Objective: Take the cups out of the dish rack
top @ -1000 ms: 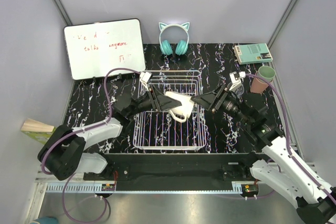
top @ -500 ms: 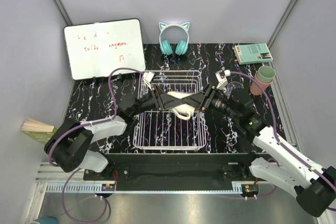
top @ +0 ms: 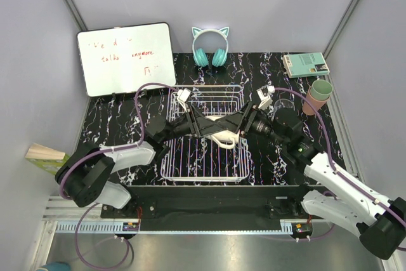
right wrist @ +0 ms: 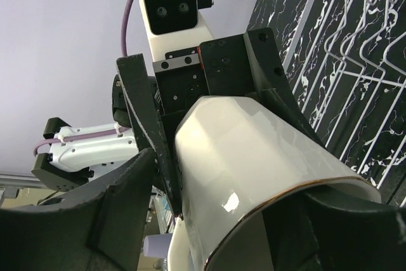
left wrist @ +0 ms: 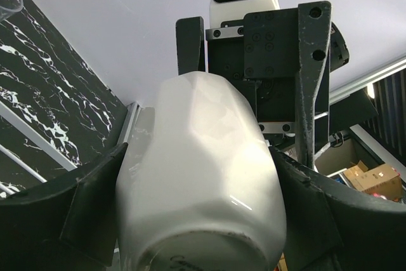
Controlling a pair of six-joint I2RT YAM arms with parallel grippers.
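The left gripper (left wrist: 198,220) has its jaws clamped on the base end of the cream-white mug (left wrist: 203,150), a dark pad pressed to each flank, with the mug's underside turned toward that wrist. From the opposite side the right gripper (right wrist: 238,214) has its jaws straddling the gold-edged rim end of the same mug. They stand apart to either side of it, but the close, blurred wrist view does not settle whether they press the wall or only bracket it. The two sets of fingers overlap along the mug, each showing beyond it in the other arm's wrist view. Seen from above, the mug lies on its side between the two arms, off the wires, over the far middle of the dish rack (top: 190,164), with its handle toward the near side. No other cup shows among the white rack's tines, and the rack sits at the centre of the black marbled worktop (top: 114,125). Well to the right, near the worktop's right edge, a sage-green cup (top: 323,87) sits nested in a salmon-pink cup (top: 311,103), both tilted. A faint clear glass (top: 283,104) seems to stand just beyond the right wrist. Along the far edge lie a whiteboard (top: 125,58) with red writing, teal cat-ear headphones (top: 210,47) and a small pale-green book (top: 306,65).
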